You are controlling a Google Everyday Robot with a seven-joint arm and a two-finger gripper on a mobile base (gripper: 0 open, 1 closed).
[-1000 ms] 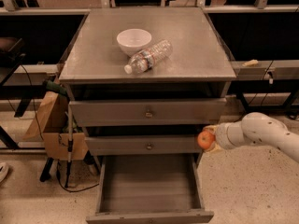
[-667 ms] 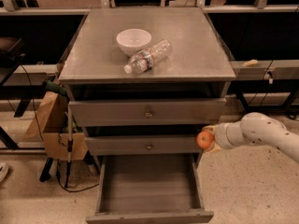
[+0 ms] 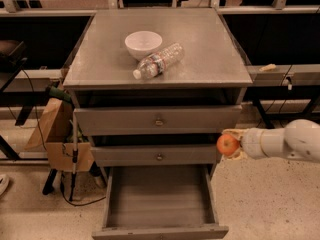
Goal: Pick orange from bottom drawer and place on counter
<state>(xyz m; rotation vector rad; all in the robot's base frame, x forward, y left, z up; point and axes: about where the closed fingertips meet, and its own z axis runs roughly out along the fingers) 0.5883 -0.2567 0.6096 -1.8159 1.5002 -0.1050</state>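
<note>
Speckled flooring (image 3: 270, 199) is seen beneath the orange (image 3: 226, 144), which is held in mid-air by the gripper (image 3: 234, 145), its fingers closed around the fruit, just off the right end of the middle drawer (image 3: 125, 155). Below and to the left, the bottom drawer (image 3: 160, 204) is pulled out. Higher up on the counter (image 3: 215, 59), a white bowl (image 3: 143, 44) is set with a plastic bottle (image 3: 159, 60) laid on its side just beside it, and a cardboard box (image 3: 50, 129) is propped at the cabinet's left.

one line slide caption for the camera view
Gripper holds the small round orange-red orange outside the open grey metal bottom drawer, not yet on the flat grey counter.
</note>
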